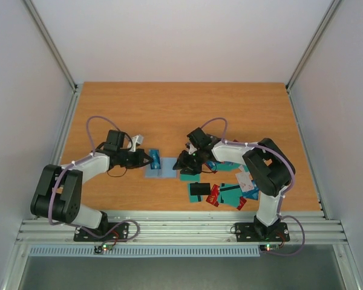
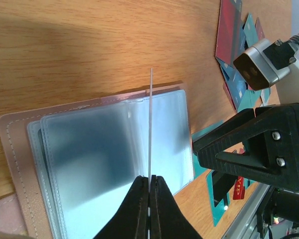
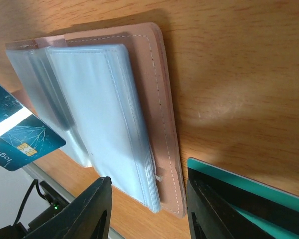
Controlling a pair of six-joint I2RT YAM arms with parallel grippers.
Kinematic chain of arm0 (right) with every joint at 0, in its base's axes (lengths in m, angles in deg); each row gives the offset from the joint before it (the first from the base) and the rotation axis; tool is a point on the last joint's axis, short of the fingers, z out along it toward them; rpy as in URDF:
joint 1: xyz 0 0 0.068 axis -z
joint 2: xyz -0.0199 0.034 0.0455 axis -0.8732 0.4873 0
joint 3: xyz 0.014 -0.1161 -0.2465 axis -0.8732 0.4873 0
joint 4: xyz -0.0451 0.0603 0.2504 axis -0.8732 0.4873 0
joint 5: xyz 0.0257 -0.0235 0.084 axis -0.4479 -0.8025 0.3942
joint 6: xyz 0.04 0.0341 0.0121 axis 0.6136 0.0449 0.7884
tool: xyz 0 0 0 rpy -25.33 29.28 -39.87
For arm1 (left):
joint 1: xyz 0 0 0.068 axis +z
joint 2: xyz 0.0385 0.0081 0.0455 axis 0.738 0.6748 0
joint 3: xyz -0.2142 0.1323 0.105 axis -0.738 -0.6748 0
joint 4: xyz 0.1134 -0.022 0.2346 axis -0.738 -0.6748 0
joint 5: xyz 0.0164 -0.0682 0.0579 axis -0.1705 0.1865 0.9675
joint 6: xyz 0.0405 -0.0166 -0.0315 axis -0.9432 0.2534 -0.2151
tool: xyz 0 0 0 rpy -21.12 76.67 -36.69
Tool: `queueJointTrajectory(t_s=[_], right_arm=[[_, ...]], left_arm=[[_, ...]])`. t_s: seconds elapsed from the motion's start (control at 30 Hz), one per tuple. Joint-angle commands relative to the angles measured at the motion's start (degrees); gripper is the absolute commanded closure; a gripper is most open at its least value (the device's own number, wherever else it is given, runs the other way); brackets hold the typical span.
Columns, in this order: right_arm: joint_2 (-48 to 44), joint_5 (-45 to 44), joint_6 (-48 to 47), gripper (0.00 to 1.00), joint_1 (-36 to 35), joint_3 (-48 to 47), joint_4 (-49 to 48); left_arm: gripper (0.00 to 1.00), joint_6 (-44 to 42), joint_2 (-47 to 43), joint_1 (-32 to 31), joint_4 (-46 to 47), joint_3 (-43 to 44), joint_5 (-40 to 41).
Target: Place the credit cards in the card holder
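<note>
Card holder (image 2: pixel 89 144) just beneath left gripper (image 2: pixel 149 183)

card holder (image 3: pixel 114 109): lying open, clear sleeves | credit cards (image 1: pixel 230 193): scattered beside

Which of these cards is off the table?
The teal chip card, pinched on edge in the left gripper above the card holder; the other cards lie flat in a heap.

Bare wooden table (image 1: pixel 169 109), left gripper (image 1: pixel 146 159) pinching a blue card (image 1: pixel 155 159) over the pale card holder (image 1: pixel 163 173), right gripper (image 1: pixel 183 163) low just beside the holder's right edge, credit cards (image 1: pixel 230 193) scattered near the right arm.
</note>
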Motion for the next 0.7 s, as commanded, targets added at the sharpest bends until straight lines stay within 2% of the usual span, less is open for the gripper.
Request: queueJointTrajectory(t_s=[0.0, 0.27, 0.67], right_arm=[[2.2, -0.1, -0.6, 0.58, -0.4, -1.6, 1.3], [4.1, 0.0, -1.5, 0.68, -0.3, -3.1, 3.8], [5.5, 0.1, -1.1, 0.69, -0.4, -2.9, 5.0]], left_arm=[[1.00, 0.0, 0.9, -0.3, 3.4, 0.3, -1.6], [1.00, 0.1, 3.5, -0.8, 2.5, 0.9, -2.4], [1.00, 1.8, 7.1, -2.4, -1.1, 2.0, -2.6]])
